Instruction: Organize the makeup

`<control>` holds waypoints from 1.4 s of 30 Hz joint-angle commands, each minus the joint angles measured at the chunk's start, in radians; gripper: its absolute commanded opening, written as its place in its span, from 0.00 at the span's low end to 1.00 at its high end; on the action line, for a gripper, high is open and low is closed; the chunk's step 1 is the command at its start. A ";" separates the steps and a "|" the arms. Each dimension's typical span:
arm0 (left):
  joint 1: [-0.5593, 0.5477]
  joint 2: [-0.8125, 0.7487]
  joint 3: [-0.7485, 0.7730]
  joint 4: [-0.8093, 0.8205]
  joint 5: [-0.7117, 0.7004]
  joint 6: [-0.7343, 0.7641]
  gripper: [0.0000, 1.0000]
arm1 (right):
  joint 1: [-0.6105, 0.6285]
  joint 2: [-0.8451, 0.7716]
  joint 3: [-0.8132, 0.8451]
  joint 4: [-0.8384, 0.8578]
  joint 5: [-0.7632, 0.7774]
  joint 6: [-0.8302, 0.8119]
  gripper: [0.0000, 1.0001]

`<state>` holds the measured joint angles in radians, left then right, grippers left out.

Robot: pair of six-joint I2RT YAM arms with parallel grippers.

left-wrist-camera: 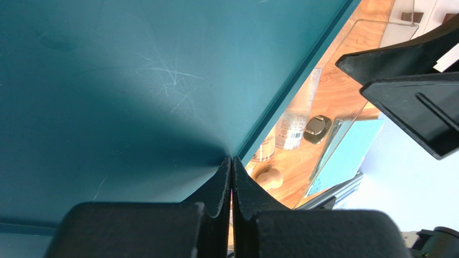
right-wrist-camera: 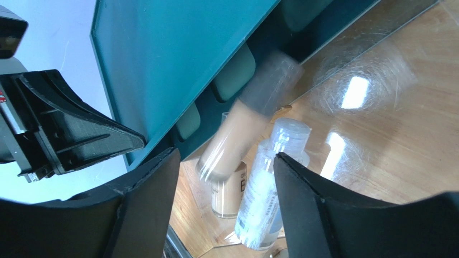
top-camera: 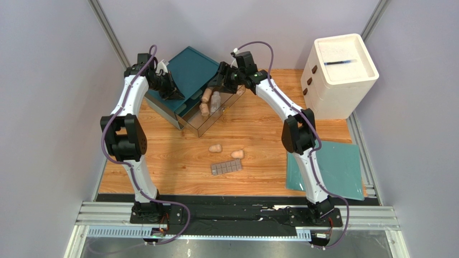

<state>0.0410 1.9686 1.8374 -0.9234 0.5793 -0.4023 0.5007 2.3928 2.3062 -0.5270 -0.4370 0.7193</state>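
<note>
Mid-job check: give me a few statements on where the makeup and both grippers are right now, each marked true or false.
1. Both sponges lie on the table, outside the drawer. True.
2. The palette is in the drawer. False: it lies on the table, just in front of the sponges.
3. The right gripper is open above the drawer, which has bottles in it. True.
4. The left gripper is open and hangs over the sponges. False: it is shut, with its tips against the top of the teal box.
</note>
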 commanded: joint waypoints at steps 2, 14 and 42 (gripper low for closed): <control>-0.001 0.026 -0.015 -0.040 -0.015 0.020 0.00 | -0.005 -0.115 -0.014 0.041 0.053 -0.003 0.70; -0.003 0.029 -0.003 -0.038 -0.015 0.011 0.00 | -0.079 -0.441 -0.462 0.185 -0.043 0.080 0.00; -0.001 0.018 0.022 -0.048 -0.006 0.010 0.00 | -0.064 -0.149 -0.417 0.190 -0.235 0.199 0.00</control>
<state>0.0414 1.9697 1.8393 -0.9234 0.5812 -0.4057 0.4042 2.1857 1.7542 -0.3794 -0.6319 0.8639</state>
